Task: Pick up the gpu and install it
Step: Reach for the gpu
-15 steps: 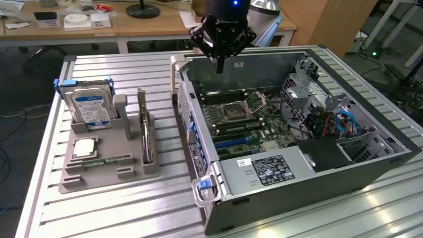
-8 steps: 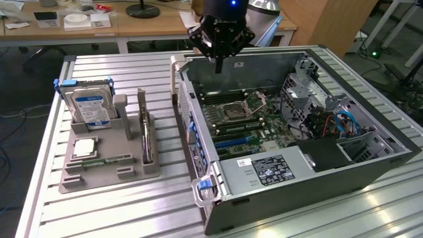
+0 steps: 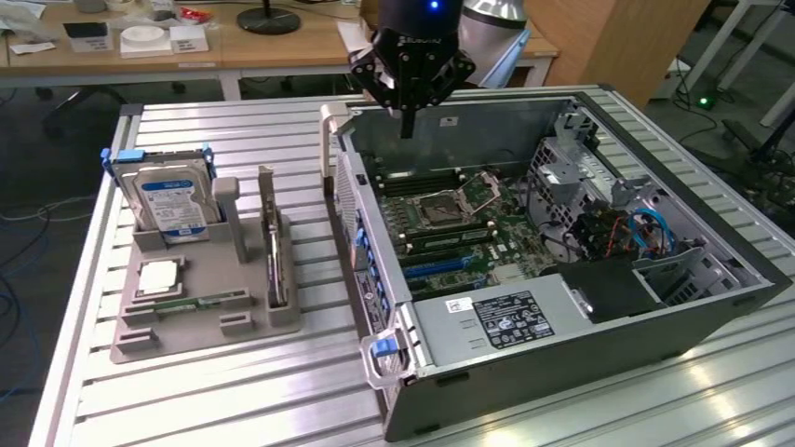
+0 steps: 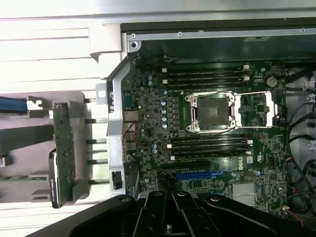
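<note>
The open computer case (image 3: 559,363) sits nearest. Over its far rim the gripper (image 3: 407,130) hangs with fingers pressed together on nothing, while the gpu (image 3: 275,270) stands on edge in the grey rack (image 3: 186,335) at the exterior view's left, not yet picked up. From the wrist, it is a thin green card with a silvery bracket, just beside the case.

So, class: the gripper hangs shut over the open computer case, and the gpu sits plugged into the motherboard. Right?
Not quite. The exterior view shows the gpu standing on edge in the grey holder, not plugged into the motherboard. The gripper does hang shut over the open computer case.
</note>
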`<state>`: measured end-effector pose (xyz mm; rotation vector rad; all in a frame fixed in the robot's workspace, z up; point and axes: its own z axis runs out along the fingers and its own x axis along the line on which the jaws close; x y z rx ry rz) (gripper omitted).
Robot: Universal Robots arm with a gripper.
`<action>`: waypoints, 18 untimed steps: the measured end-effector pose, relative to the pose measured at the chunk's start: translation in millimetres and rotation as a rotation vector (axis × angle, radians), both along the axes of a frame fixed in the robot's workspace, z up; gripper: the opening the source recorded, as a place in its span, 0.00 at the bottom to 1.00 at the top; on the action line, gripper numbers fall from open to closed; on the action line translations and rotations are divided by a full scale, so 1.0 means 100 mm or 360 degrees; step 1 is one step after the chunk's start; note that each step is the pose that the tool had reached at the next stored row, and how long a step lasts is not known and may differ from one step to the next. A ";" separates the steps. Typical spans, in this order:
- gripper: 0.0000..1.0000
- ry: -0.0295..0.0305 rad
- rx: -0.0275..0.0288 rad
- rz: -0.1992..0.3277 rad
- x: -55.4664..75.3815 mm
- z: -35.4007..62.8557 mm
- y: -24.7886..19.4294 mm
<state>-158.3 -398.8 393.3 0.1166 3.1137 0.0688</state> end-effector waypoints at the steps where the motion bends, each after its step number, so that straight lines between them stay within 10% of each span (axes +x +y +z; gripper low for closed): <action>1: 0.11 0.00000 0.00000 0.0000 0.00 0.000 0.000; 18: 0.11 0.00000 0.00001 0.0000 -0.10 0.000 0.000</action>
